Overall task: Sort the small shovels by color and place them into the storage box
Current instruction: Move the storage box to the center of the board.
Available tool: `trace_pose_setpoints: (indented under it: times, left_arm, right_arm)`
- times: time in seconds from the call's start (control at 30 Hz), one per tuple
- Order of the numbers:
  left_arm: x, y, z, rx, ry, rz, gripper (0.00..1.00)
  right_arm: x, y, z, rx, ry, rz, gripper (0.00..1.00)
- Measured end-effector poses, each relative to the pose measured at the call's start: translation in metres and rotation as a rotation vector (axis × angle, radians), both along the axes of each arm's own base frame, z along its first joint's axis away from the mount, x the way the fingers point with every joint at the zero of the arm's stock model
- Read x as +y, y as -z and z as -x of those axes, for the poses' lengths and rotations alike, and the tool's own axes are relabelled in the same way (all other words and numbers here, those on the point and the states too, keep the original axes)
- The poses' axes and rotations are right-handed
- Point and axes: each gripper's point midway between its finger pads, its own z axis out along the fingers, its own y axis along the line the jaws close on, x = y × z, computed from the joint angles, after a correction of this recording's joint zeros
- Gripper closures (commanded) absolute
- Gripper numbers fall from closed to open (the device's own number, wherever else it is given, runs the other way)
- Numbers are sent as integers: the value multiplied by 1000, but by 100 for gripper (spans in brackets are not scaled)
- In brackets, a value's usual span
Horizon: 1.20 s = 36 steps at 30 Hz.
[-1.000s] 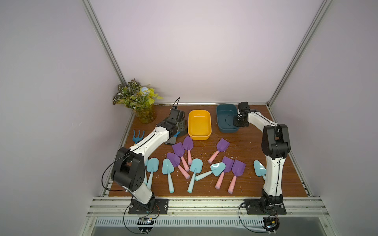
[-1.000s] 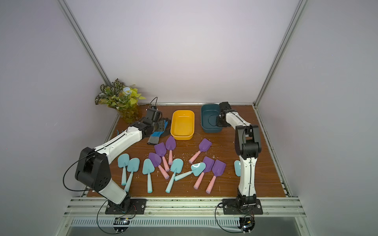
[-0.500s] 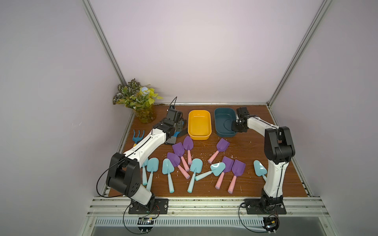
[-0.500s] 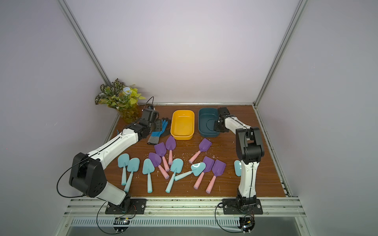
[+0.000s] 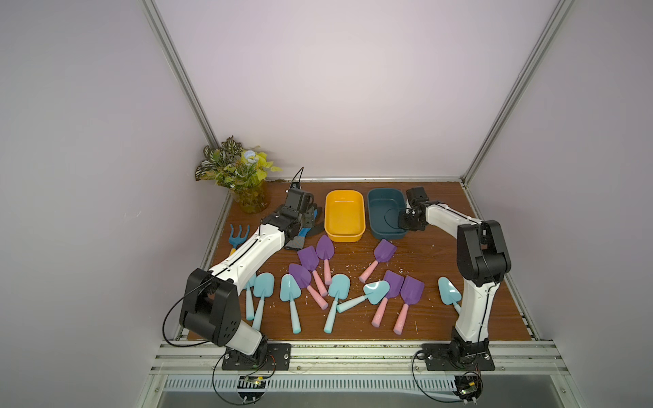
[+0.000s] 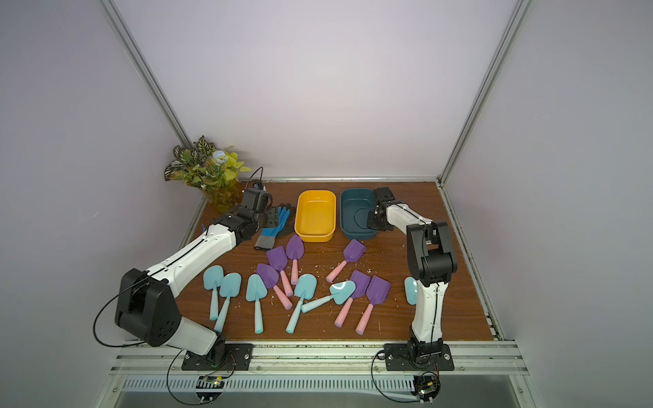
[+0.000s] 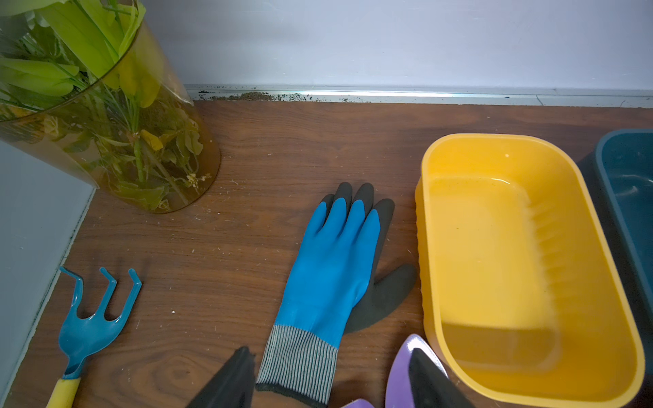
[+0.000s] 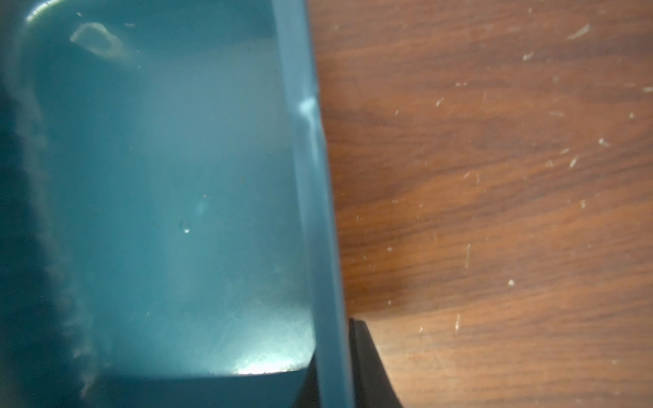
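1. Far to the left of the yellow box (image 5: 361, 212), one plant (image 5: 240, 173) in a glass vase stands in the back corner of the table (image 5: 424, 247). One blue rake (image 5: 238, 236) with a yellow handle lies in front of the plant.
2. Just left of the yellow box lies a blue glove (image 7: 335, 261) with black showing beneath it. We cannot tell whether that is one glove or two.
3. The left gripper (image 7: 328, 353) hangs over the glove's cuff with its jaws spread, holding nothing.
4. We count twelve shovels, all on the table in front of the yellow box.
   - Six are purple shovels (image 5: 308, 257) with pink handles.
   - Six are aqua shovels (image 5: 263, 284). The left arm partly hides the leftmost one and the right arm partly hides the rightmost one. Several of the shovels overlap one another.
5. One teal box (image 5: 385, 192) sits just right of the yellow box.
6. The right gripper (image 5: 405, 222) is pressed together on the teal box's wall, on the side away from the yellow box.
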Motion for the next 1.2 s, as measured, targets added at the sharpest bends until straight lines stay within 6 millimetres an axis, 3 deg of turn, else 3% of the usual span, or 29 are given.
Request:
trace_pose_setpoints:
  times: [0.77, 0.93, 1.1, 1.2]
  left_arm:
    - [3, 1, 0, 5, 3, -13, 28]
    - [4, 1, 0, 3, -2, -17, 27]
    - [6, 0, 0, 1, -9, -24, 25]
    - [7, 0, 0, 0, -14, -30, 23]
  right_arm:
    - [2, 1, 24, 12, 19, -13, 97]
    - [2, 1, 24, 12, 19, -13, 89]
    - [1, 3, 30, 40, 19, -3, 66]
    - [0, 4, 34, 56, 19, 4, 58]
